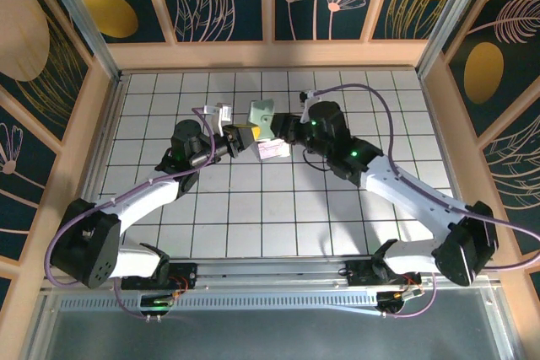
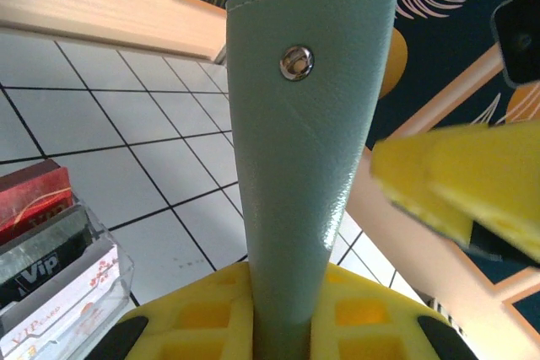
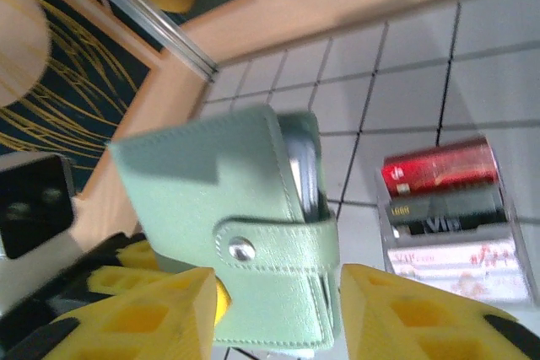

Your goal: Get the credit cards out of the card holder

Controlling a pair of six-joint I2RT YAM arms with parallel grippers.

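The card holder (image 1: 262, 115) is a pale green folder with a metal snap, held upright above the table. My left gripper (image 2: 283, 309) is shut on its lower end (image 2: 312, 166). My right gripper (image 3: 278, 309) is open, one yellow finger on each side of the holder's strap end (image 3: 245, 233), with a gap on the right. A silvery edge shows inside the holder's opening. Three credit cards lie tiered on the table: red (image 3: 439, 170), dark (image 3: 443, 212) and white-pink (image 3: 460, 263). They also show beside my left gripper, the red one (image 2: 34, 196) uppermost.
The cards (image 1: 274, 150) sit in a clear stepped stand (image 2: 125, 269) on the white gridded table (image 1: 253, 208), just below the two grippers. Wooden walls (image 1: 270, 55) close the table at the back and sides.
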